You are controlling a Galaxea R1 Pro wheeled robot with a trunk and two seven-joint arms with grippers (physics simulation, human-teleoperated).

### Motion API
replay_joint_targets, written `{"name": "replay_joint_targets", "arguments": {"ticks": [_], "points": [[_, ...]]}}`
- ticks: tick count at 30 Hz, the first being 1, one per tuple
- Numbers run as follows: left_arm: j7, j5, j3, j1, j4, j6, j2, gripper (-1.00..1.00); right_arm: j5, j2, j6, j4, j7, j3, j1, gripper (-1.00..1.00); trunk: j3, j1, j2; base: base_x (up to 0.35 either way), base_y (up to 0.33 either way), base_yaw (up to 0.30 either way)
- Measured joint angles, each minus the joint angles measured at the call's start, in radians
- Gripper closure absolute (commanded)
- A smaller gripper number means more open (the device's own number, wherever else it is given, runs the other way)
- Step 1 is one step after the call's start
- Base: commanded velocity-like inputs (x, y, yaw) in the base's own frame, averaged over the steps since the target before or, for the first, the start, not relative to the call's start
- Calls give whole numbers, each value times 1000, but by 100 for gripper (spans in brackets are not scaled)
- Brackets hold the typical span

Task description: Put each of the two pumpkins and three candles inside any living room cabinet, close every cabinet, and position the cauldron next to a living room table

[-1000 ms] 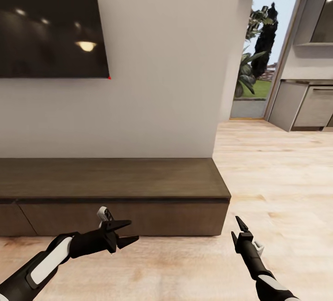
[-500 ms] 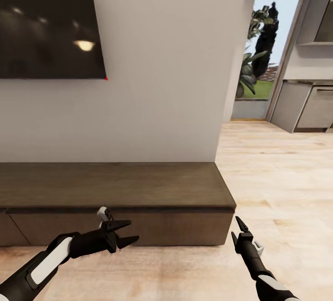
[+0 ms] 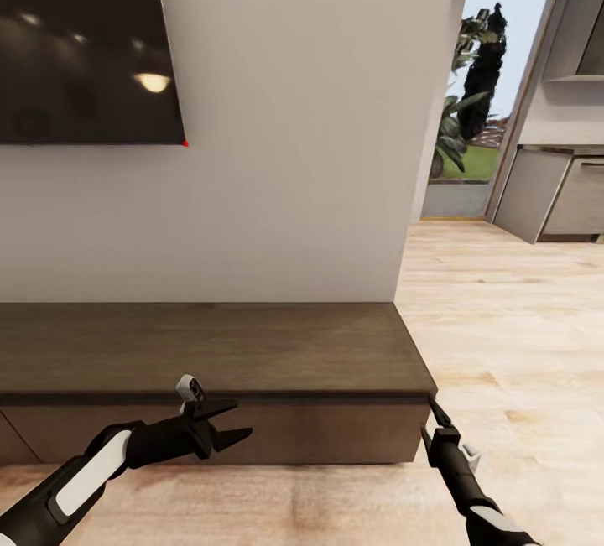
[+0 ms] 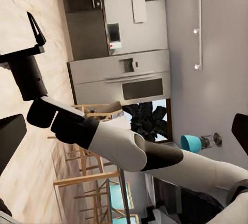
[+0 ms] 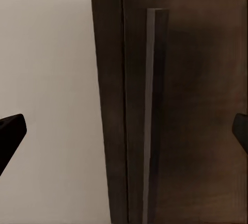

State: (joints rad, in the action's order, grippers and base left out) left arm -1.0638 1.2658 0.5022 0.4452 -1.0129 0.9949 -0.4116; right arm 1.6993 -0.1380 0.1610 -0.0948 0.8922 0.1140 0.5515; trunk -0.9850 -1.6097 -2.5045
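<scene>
A: What is seen ahead of the hands, and why are they held that way?

B: The cabinet (image 3: 210,349), long, low and dark brown, is seen against the pale wall (image 3: 294,110), just beyond both hands, its drawer fronts shut as far as can be judged. The left hand (image 3: 225,423) is held low in front of the drawer face with its fingers spread apart and nothing between them. The right hand (image 3: 434,408) is held near the cabinet's end corner; in the right wrist view the fingertips are seen at opposite edges, so it is parted and empty too. Both are judged to be kept free and low so that a drawer can be pulled.

A: And the pumpkins, candles, cauldron?

B: None is carried by either hand; on the cabinet top nothing is seen resting.

A: Is any writing readable?

B: None is made out. The dark screen (image 3: 84,43) on the wall is blank apart from lamp reflections.
</scene>
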Motion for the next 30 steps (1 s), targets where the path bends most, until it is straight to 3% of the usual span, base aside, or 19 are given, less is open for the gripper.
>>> {"name": "replay_joint_targets", "arguments": {"ticks": [9,17,30], "points": [[0,1,0,0,0,0,-2,-100,-4,0,-2,12,-6,5,0,-100,0,0,0,0,0,0],[0,1,-1,0,0,0,0,-100,-8,-1,-3,10,-94,13,0,-100,-4,0,0,0,0,0],[0,2,-1,0,2,0,-2,-100,-10,3,-5,-2,-95,17,0,-100,-8,-1,0,0,4,0]]}}
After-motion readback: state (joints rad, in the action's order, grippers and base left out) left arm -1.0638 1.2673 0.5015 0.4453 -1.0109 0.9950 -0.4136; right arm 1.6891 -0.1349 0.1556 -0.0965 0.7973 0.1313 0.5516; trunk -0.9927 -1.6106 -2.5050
